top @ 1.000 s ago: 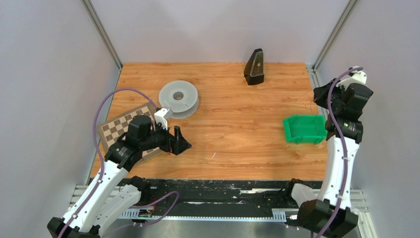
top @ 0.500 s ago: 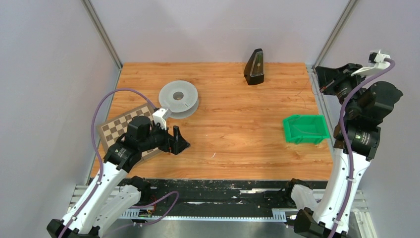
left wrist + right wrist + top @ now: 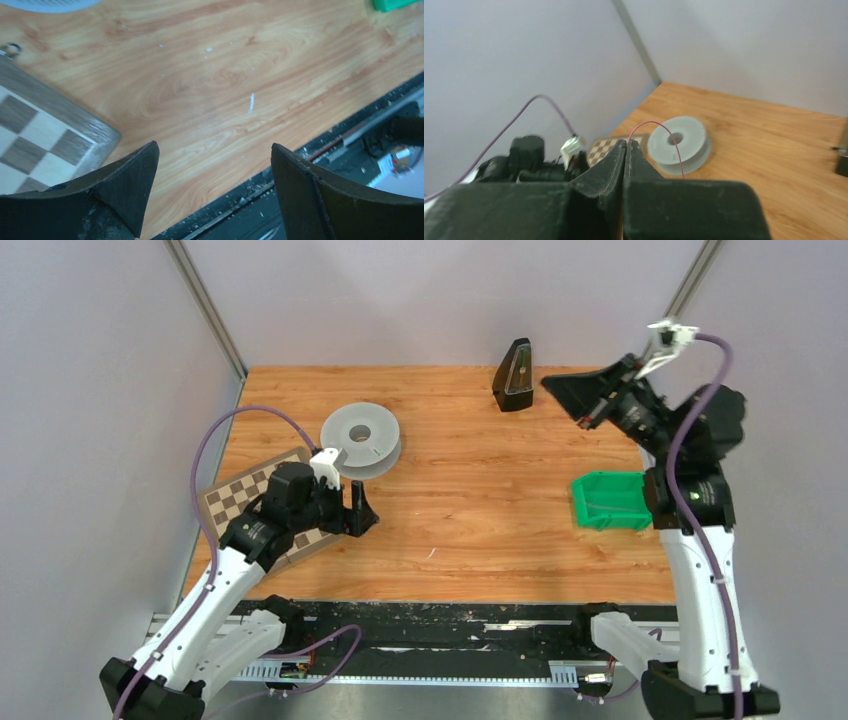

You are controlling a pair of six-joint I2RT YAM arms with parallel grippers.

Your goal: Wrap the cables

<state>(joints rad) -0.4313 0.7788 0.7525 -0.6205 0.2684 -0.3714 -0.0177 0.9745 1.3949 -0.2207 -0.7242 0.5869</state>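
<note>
A thin red cable (image 3: 659,126) arches out from the tips of my right gripper (image 3: 626,142), which is shut on its end. The cable's far part drops behind the gripper body. That gripper (image 3: 550,385) hangs high over the back of the table, pointing left toward the grey spool (image 3: 361,437). The spool (image 3: 678,145) lies flat with a hole in its middle. My left gripper (image 3: 358,512) stands open and empty well above the wood, right of the chessboard. In the left wrist view its fingers (image 3: 125,185) frame bare table, with the gripper (image 3: 212,147) holding nothing.
A chessboard (image 3: 235,495) lies at the left edge under the left arm. A green bin (image 3: 612,500) sits at the right, beside the right arm. A black wedge-shaped object (image 3: 515,375) stands at the back. The near table edge (image 3: 280,170) drops to a black rail.
My right arm swung up from beside the green bin and reached left over the back of the table, still shut. The left gripper shifted slightly sideways and its jaws narrowed a little.
</note>
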